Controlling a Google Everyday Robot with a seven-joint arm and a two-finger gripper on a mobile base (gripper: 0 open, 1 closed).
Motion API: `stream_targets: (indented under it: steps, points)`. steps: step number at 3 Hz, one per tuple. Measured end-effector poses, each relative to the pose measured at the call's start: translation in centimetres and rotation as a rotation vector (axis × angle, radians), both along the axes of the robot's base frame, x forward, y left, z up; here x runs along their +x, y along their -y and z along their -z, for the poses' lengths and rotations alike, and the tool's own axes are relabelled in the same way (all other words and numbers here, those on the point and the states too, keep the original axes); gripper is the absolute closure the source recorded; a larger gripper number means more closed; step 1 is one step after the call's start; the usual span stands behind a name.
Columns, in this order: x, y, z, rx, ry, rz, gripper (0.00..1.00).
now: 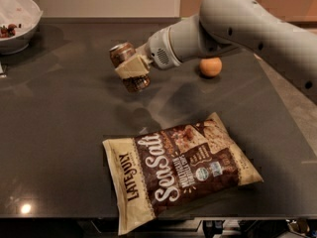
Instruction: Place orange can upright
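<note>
Gripper (131, 67) closed on the orange can (122, 53). I can see a pale finger pad clamped across the middle of its body, with the silver top showing above the pad and the lower end below it. The can hangs clear of the dark table (59, 133), judging by the soft shadow lying apart from it, nearer the camera than the gripper. It is not quite vertical; the top leans a little away from the wrist.

For this step I want the can's axis plumb before it goes down, so I would roll the wrist a touch to take out that lean. Then I would lower slowly, straight onto the bare patch under the gripper, until the bottom rim sits flat all round. Only then should the fingers let go, and the lift-off should be straight up, since a sideways drag could tip a light can.

The orange ball (211, 67) is past the wrist on the arm's (237, 19) side and well apart from the can. The chip bag (181, 170) lies flat, closer to the camera than the gripper — I would keep the set-down spot off its edge. A white bowl (15, 24) sits far off on the side opposite the wrist, out of the way.
</note>
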State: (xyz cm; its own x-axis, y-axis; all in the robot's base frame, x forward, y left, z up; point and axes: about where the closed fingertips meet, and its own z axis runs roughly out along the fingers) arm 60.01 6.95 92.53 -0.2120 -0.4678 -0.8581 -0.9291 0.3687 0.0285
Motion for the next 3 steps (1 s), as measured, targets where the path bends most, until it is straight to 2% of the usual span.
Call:
stream_targets:
  steps: [1, 3]
  points:
    - [-0.3, 0.3, 0.7, 0.038, 0.048, -0.067, 1.0]
    - [-0.2, 0.7, 1.7, 0.146, 0.128, -0.13, 1.0]
